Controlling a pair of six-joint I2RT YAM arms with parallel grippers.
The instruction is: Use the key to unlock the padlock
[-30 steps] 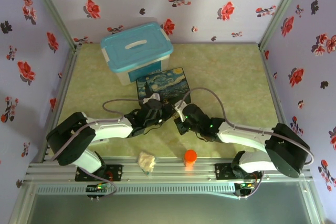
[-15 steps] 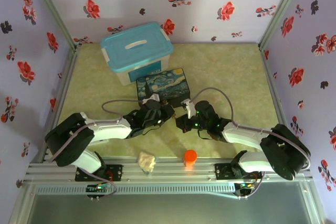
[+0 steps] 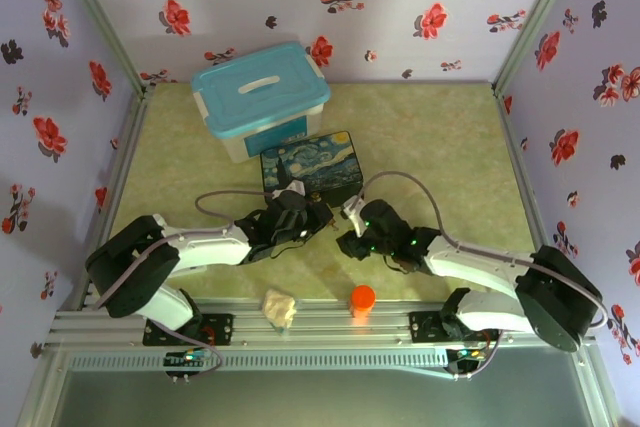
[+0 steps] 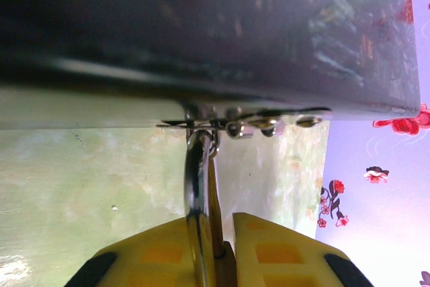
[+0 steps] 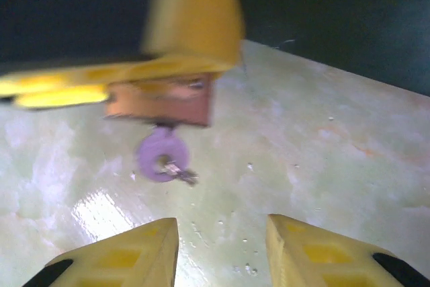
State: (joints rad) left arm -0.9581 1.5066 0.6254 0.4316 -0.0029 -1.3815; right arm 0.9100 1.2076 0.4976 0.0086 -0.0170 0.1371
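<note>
Drew the right gripper (image 3: pixel 344 240) back a little toward the near edge of the bench (image 3: pixel 440 137) over the last 1 s, away from the left gripper (image 3: pixel 308 215) after sitting almost against it. Now hovering with fingers partly open and holding nothing, just short of the key (image 5: pixel 161 156). Left that key seated in the underside of the padlock (image 5: pixel 161 102), with its purple round head hanging just above the bench, touched by neither right finger. Keeping the left fingers narrowed and clamped on the padlock, pinning its brass body at the front edge of the dark painted tin box (image 3: pixel 310 163). From the left wrist, gripping a thin silvery strip of metal running up to the latch (image 4: pixel 232 126) of that box, probably the shackle. Cannot tell the shackle's state, sprung or not, from these views. Judging by the lie of things: insertion done, turning not confirmed, and the backing-off most likely a release to re-grip the head at a better angle. Calls next for closing squarely on the small purple head and twisting without dragging the padlock out of the left grip. Risks a slip on so small a head
</note>
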